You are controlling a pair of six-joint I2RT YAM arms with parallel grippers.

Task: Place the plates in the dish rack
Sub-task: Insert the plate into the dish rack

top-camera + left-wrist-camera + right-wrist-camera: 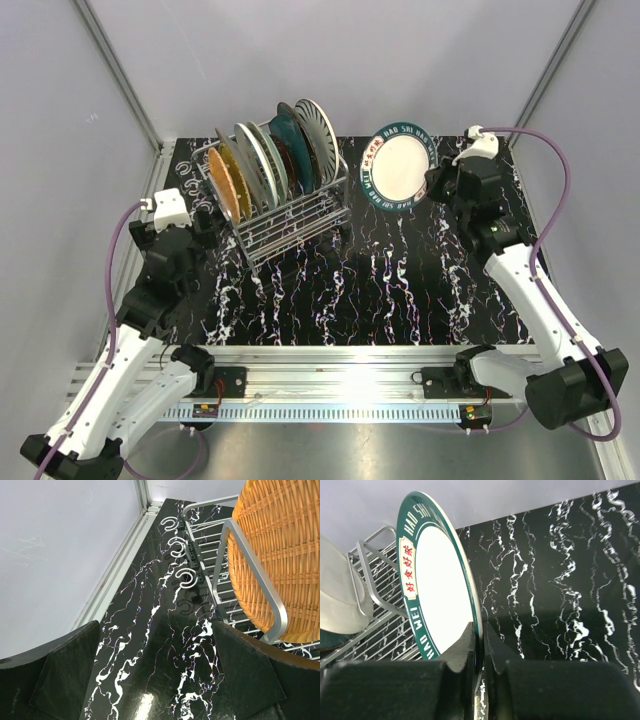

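Note:
The silver wire dish rack (300, 215) stands at the back left of the table. Several plates stand upright in it, from an orange woven one (225, 180) at its near end to a black-and-white striped one (318, 125) at its far end. My right gripper (432, 186) is shut on the rim of a white plate with a green lettered border (400, 166), held on edge in the air to the right of the rack. The right wrist view shows the fingers (481, 645) pinching that plate (440, 585). My left gripper (205, 226) is open and empty beside the rack's near-left corner.
In the left wrist view the orange woven plate (280, 545) leans behind the rack's side rail (250, 575), and white hooks (186, 577) stick out from the rack over the black marbled table (150, 645). Grey walls enclose the back and sides.

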